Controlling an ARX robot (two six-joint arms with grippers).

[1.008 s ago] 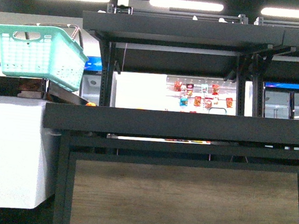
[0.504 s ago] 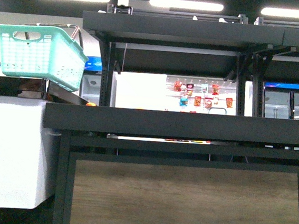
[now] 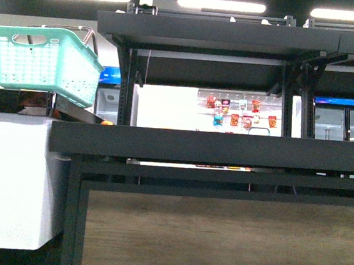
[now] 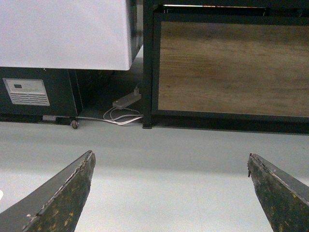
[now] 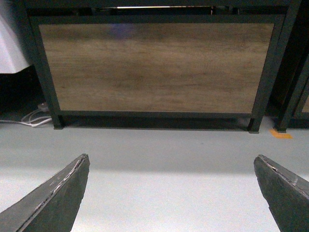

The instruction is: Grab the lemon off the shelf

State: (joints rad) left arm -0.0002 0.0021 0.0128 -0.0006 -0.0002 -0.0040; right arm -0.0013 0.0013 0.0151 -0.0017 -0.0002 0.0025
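Left wrist view: fingers (image 4: 60,195) wide apart.

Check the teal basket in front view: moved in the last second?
Yes, slightly. The teal basket looks slightly larger: its left end rose and edged away from the shelf post.

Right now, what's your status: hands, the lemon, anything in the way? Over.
Left gripper open, empty. Right gripper open, empty. Lemon not in sight; shelf dead ahead, seen edge-on. Green basket up left.
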